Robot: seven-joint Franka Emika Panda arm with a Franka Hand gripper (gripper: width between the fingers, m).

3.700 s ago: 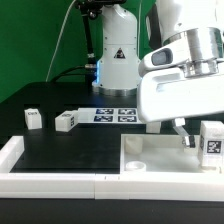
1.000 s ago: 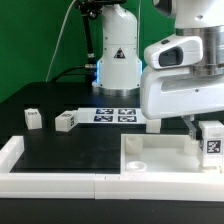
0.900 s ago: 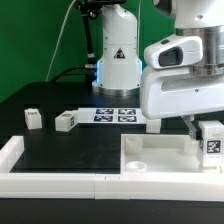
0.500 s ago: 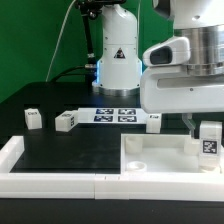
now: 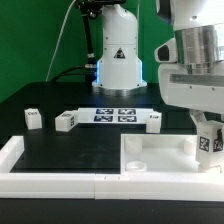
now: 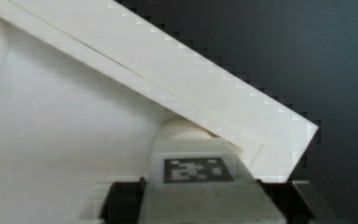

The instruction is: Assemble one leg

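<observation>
Black tabletop [image 5: 70,145] carries the large white panel [image 5: 160,160], laid flat so its corner sockets face up. At its near corner on the exterior view's right, the gripper [image 6: 208,200] is clamped on the leg [image 5: 209,144], holding it upright, probably to seat it there. Since a few seconds ago the wrist has swung toward that side, uncovering a loose leg [image 5: 153,121] near the marker board [image 5: 113,114].
</observation>
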